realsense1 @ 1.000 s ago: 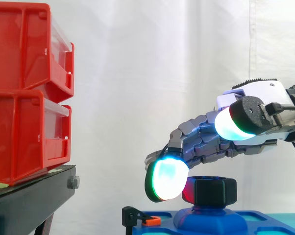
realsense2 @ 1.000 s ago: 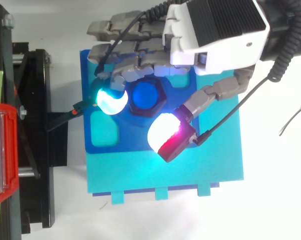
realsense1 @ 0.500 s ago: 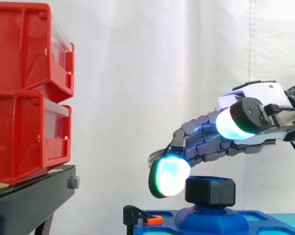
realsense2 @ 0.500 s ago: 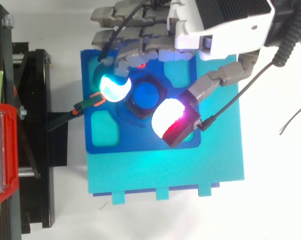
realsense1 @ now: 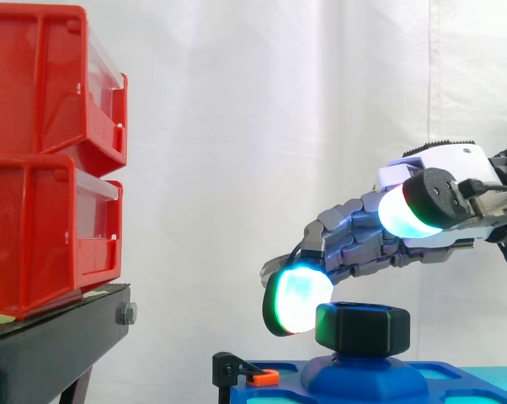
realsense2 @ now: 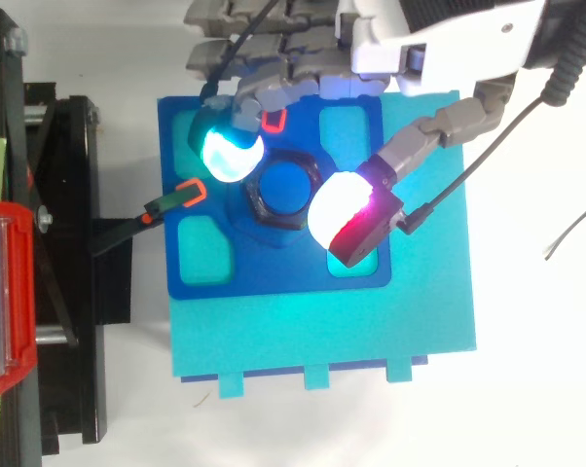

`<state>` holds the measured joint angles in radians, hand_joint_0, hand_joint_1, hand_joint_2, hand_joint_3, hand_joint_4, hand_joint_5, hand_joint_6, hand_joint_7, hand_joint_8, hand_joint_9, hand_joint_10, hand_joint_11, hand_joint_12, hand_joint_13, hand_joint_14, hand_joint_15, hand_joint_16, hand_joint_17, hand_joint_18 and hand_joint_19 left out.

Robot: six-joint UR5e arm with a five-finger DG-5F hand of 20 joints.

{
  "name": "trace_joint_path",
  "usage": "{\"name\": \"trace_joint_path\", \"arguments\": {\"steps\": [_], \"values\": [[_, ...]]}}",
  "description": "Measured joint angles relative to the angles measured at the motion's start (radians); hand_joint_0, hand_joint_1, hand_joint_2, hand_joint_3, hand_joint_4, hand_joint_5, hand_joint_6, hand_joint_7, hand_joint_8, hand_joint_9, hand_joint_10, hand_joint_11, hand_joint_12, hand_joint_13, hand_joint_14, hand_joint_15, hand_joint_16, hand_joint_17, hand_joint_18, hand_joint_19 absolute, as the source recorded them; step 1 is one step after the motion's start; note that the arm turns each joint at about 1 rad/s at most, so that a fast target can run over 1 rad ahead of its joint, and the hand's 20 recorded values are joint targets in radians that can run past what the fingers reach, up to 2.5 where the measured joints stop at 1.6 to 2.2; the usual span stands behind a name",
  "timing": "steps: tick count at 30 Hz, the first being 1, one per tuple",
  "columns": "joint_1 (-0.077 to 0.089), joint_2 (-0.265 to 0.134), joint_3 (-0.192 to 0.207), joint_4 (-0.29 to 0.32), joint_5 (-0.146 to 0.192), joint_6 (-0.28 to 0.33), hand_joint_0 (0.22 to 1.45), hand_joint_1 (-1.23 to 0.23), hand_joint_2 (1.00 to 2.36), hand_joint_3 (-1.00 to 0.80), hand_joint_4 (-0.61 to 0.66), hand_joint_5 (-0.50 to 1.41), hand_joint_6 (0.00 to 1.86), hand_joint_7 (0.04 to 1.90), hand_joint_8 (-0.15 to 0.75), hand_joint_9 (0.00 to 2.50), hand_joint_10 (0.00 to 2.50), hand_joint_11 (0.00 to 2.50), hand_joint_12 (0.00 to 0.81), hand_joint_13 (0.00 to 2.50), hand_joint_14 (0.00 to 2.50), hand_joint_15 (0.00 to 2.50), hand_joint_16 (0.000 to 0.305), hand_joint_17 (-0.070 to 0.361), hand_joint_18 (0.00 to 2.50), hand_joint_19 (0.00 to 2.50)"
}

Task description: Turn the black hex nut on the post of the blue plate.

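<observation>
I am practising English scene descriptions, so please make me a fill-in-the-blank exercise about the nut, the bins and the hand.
1. The black hex nut sits on a post coloured ____.
2. The two stacked bins on the black stand are ____.
3. In the side view the hand reaches in from the ____ edge.
Missing words: blue; red; right.

**White worktop (realsense2: 527,389), top view.** A teal board (realsense2: 322,341) lies flat near the middle. The blue plate (realsense2: 274,277) rests on the half of the board toward the worktop's top edge. A black stand (realsense2: 79,282) occupies the left edge and bears stacked red bins (realsense1: 43,236). A thin dark wire (realsense2: 568,232) lies loose at the right edge.
</observation>
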<state>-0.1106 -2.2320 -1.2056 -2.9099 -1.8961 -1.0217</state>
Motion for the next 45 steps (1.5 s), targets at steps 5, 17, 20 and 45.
{"name": "trace_joint_path", "arguments": {"steps": [5,17,20,45], "values": [[-0.008,0.0,0.0,0.0,-0.011,0.0,0.51,-0.26,1.0,-0.5,0.24,-0.2,0.5,0.84,0.256,0.23,0.0,0.0,0.354,0.04,0.0,0.0,0.049,0.111,0.0,0.16],[-0.032,0.0,0.005,-0.003,-0.048,0.0,0.51,-0.26,1.0,-0.5,0.24,-0.2,0.5,0.84,0.255,0.23,0.0,0.0,0.353,0.04,0.0,0.0,0.049,0.111,0.0,0.16],[-0.036,0.001,0.018,-0.005,-0.054,0.0,0.51,-0.26,1.0,-0.5,0.24,-0.2,0.5,0.84,0.256,0.23,0.0,0.0,0.352,0.04,0.0,0.0,0.049,0.11,0.0,0.16],[0.034,-0.001,0.066,-0.005,-0.002,-0.007,0.51,-0.27,1.0,-0.5,0.24,-0.2,0.5,0.83,0.255,0.23,0.0,0.0,0.352,0.05,0.0,0.0,0.049,0.111,0.0,0.15]]}}
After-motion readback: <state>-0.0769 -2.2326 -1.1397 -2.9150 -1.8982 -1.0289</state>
